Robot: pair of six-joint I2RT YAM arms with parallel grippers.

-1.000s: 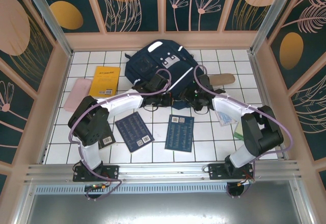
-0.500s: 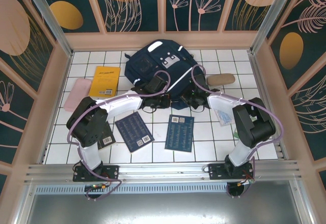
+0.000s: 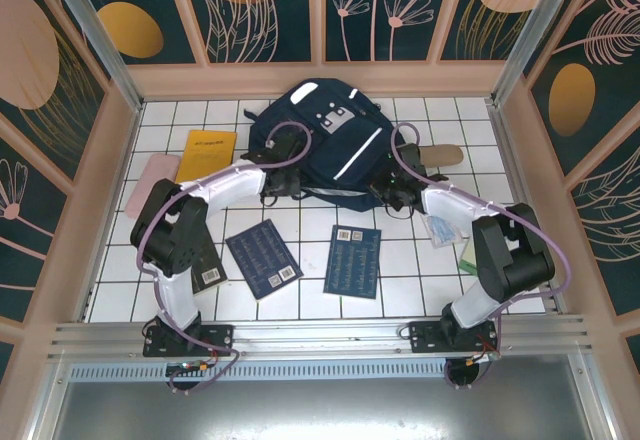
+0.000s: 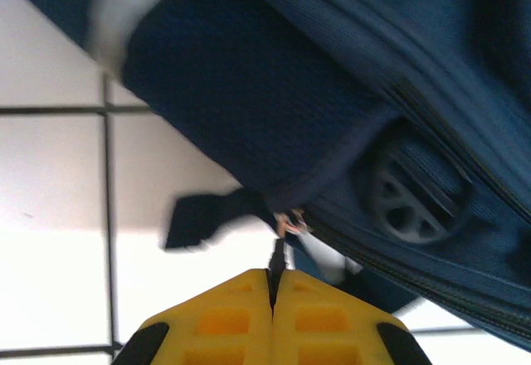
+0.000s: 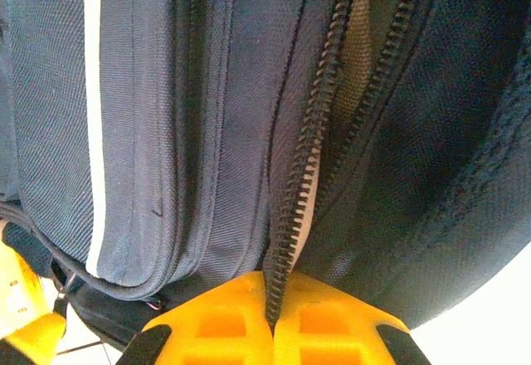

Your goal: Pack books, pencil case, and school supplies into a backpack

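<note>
Top: navy backpack (image 3: 330,145) flat at far centre of tiled table (image 3: 420,280), thin white stripes, grey patches near top. Title print on yellow book (image 3: 207,158) and white barcode labels on navy books (image 3: 263,258) too small to read. Left gripper (image 3: 274,190) at pack's near-left edge, right gripper (image 3: 385,193) at near-right edge

Left wrist: yellow fingers (image 4: 224,319) pressed together, pinching black zipper pull (image 4: 278,255) against ribbed navy fabric

Right wrist: fingers (image 5: 220,323) clamped on zipper track (image 5: 286,240); teeth parted above, tan lining showing; white stripe (image 5: 93,133) down left panel
</note>
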